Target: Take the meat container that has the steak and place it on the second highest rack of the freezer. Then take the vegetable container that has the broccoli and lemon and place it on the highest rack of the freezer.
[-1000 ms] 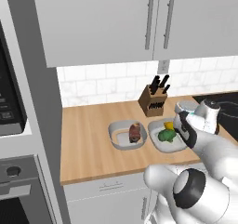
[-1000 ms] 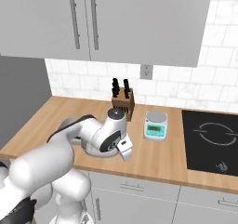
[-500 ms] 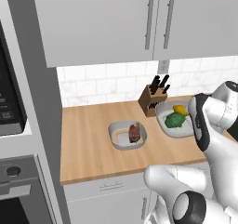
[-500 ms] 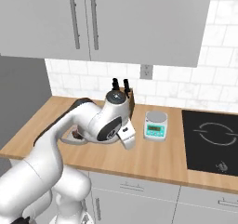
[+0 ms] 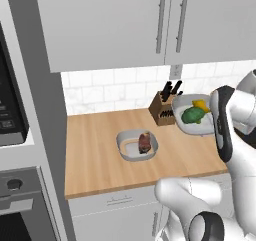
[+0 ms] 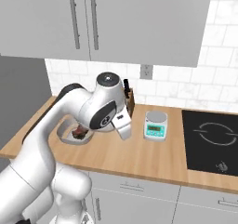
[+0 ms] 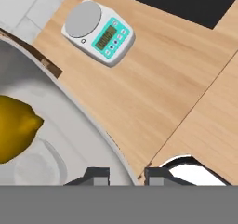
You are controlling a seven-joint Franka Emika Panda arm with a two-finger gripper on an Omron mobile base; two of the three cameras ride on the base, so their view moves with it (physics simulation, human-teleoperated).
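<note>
1. Oddly, the vegetable container (image 5: 196, 116) with the broccoli (image 5: 190, 115) and lemon (image 5: 201, 105) hangs lifted above the counter (image 5: 100, 150), at the far right beside the knife block (image 5: 162, 107).
2. The hand (image 7: 122, 175) is clamped on that container's rim, one finger on each side of the wall; the tray lies to the left of the hand in the left base view.
3. The meat container (image 5: 137, 145) with the steak (image 5: 144, 142) sits on the counter, nearer and to the left, well apart from the hand.
4. The task wants the steak tray first, so I judge the order is off.
5. A kitchen scale (image 7: 98, 31) stands farther right.
</note>
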